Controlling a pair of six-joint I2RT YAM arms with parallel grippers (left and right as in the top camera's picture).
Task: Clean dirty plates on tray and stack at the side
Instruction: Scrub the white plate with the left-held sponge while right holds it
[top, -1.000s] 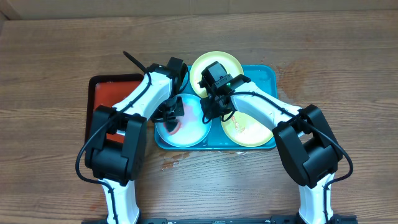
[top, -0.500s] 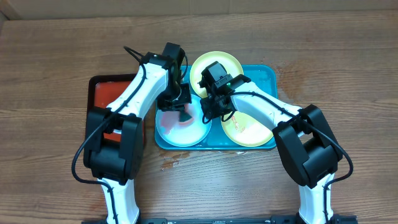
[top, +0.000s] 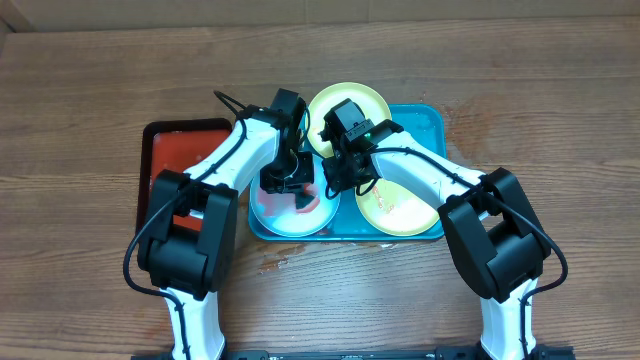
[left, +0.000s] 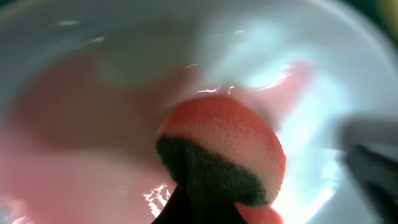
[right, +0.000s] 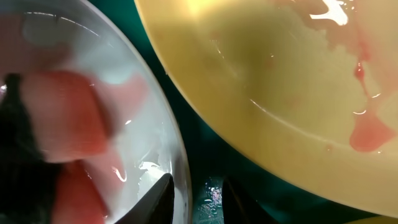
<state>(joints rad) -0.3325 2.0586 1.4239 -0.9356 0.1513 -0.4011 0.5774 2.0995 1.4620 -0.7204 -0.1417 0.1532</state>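
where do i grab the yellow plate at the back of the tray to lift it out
Pinch the far rim, coming down from behind it. The back yellow plate is shallow and handleless, and that edge juts past the tray rim, so a finger can likely slip under. Its near edge is hidden under the right arm.

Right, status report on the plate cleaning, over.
Left gripper shut on sponge, pressed into white plate, red smears on it. Right gripper astride that plate's rim, grip unclear. Two yellow-green plates beside, both smeared. Nothing blocking.
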